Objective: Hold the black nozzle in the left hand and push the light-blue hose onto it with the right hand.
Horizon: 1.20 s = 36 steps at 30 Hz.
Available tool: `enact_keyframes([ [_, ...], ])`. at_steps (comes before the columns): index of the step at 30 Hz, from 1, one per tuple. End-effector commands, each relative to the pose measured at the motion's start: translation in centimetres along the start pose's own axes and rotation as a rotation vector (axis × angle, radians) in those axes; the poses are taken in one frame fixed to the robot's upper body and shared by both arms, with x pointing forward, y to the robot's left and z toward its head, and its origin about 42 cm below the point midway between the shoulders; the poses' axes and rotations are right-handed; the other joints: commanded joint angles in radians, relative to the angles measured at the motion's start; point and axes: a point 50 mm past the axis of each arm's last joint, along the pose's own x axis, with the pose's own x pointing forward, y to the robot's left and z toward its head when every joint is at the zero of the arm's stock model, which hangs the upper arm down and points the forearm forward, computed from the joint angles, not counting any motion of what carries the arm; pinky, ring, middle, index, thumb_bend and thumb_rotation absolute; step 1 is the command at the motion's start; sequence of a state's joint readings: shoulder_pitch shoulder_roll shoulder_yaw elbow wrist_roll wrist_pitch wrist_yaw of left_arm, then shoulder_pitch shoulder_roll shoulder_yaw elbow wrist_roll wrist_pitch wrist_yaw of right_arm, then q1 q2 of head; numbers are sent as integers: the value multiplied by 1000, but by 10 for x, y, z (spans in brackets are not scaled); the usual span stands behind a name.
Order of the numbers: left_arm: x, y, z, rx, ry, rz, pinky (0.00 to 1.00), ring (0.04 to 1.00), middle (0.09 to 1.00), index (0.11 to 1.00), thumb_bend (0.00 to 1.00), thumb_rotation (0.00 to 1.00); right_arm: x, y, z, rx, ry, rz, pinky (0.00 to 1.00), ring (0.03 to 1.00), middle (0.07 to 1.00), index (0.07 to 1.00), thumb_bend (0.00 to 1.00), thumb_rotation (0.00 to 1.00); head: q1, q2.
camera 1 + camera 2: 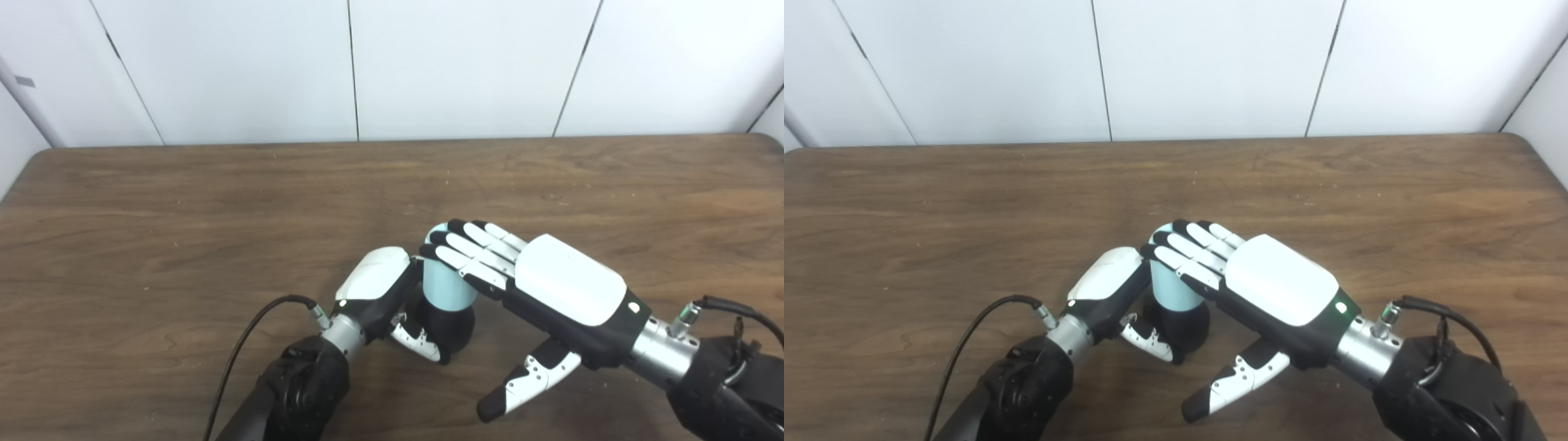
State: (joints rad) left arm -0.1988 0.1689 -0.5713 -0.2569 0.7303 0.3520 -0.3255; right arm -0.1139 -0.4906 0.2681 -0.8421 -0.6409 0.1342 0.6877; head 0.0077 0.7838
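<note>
Brown wood-grain desk [184,233]. Right hand [539,282], fingers [471,248] straight and together, flat atop pale-blue cylindrical hose [447,288], thumb free. Left hand [386,294], fingers wrapped round rounded black nozzle [453,327], upright beneath hose, near desk's front middle.

Matt wood-grain table [184,233], smooth hose [447,285]
</note>
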Motion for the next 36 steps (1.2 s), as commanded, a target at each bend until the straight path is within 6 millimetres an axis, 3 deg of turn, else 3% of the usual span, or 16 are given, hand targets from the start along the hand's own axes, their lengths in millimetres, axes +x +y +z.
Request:
enact_keyframes([
  [1,-13,-38,-27,-53,132,-222,835,647,511,479,522,0,-4,17,-5,35,21,130,1000,1000,1000,1000,684,1000,-1,0],
  [36,-14,-37,-26,-45,136,-224,839,647,499,483,523,0,-2,27,-4,53,31,138,1000,1000,1000,1000,682,1000,-4,-3],
])
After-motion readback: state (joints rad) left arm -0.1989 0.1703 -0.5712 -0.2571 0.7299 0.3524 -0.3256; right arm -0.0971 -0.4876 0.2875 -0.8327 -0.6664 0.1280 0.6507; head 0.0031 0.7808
